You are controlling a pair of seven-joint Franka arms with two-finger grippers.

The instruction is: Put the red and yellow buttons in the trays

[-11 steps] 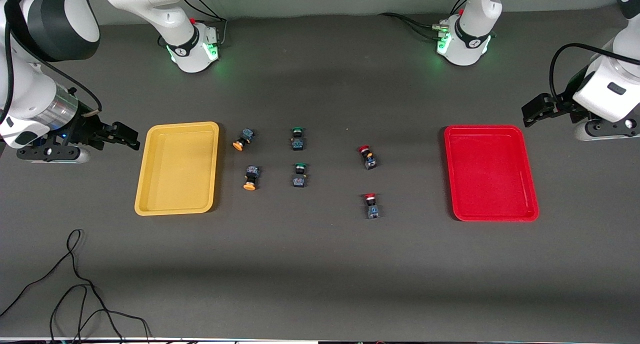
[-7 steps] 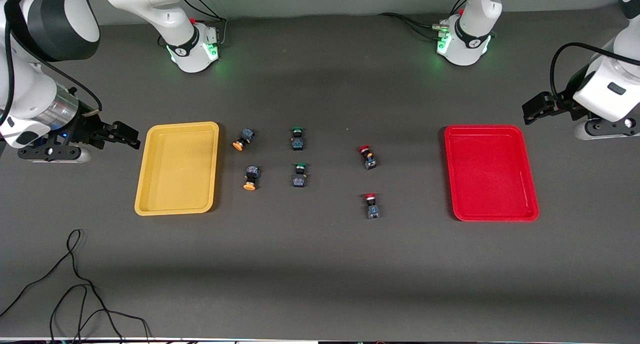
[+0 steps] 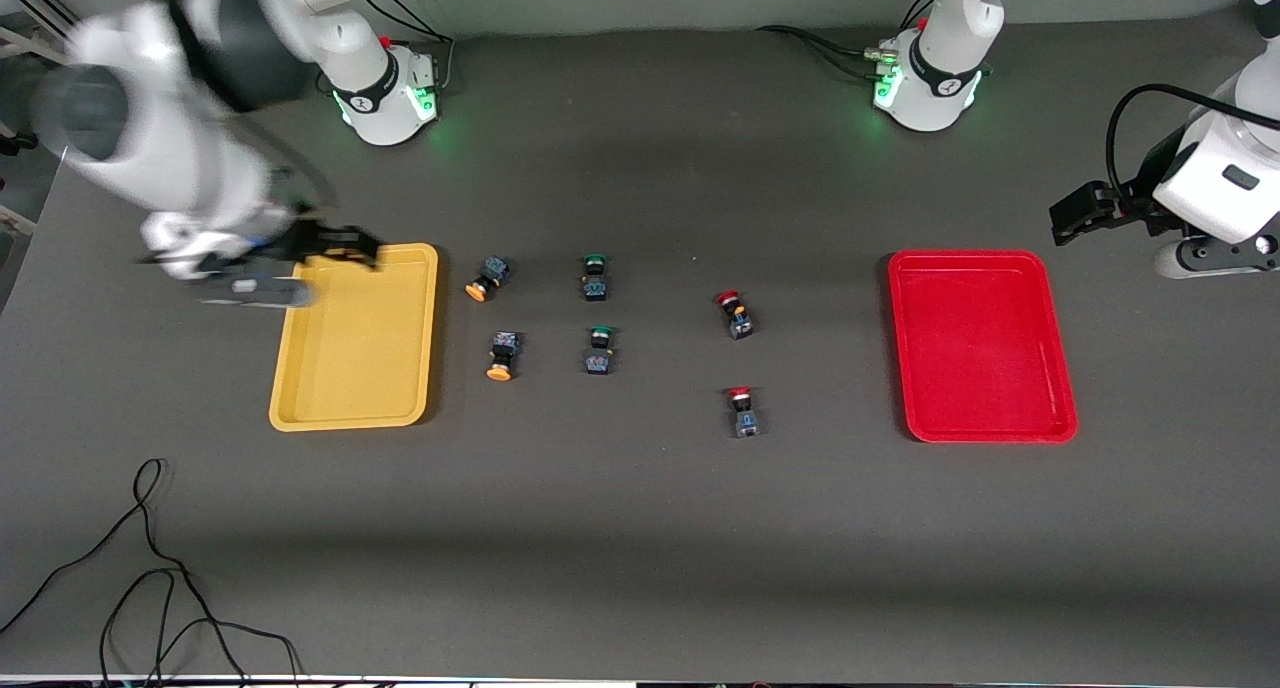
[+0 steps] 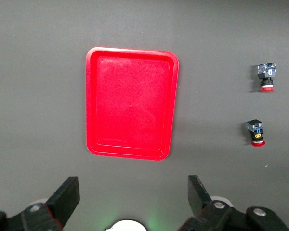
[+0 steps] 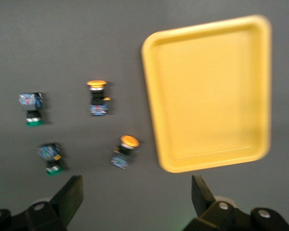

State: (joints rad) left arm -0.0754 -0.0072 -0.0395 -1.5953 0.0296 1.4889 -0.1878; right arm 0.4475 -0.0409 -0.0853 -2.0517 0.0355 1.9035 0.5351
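The right pincer (image 3: 345, 248) hangs in the air over the yellow tray's (image 3: 352, 420) rim, at the corner nearest the right arm's base. Its fingers (image 5: 70, 197) stand wide apart and hold nothing. The left pincer (image 3: 1072, 218) hangs over bare worktop (image 3: 640, 548) just off the red tray (image 3: 985, 430), toward the left arm's end of the worktop. Its fingers (image 4: 67, 199) also stand wide apart, with nothing between them.

Taking the yellow tray as the landmark: it lies flat on the worktop toward the right arm's end, and nothing lies in it. Just beside it, toward the middle of the worktop, lie two yellow-capped buttons. One yellow button (image 3: 487, 278) is tipped on its side with the cap pointing toward the tray. The other yellow button (image 3: 501, 355) is nearer the front camera, its cap pointing toward that camera. Farther from the tray, past these two, lie two green-capped buttons (image 3: 595, 276) (image 3: 599, 350), one nearer the camera than the other. Farther still from the tray lie two red-capped buttons. One red button (image 3: 735, 313) lies about level with the green pair, and the other red button (image 3: 741, 411) is nearer the camera. The red tray lies well apart from the yellow one, toward the left arm's end, and holds nothing. All six buttons rest on the bare worktop between the two trays. A loose black cable (image 3: 150, 578) curls on the worktop, nearer the camera than the yellow tray.
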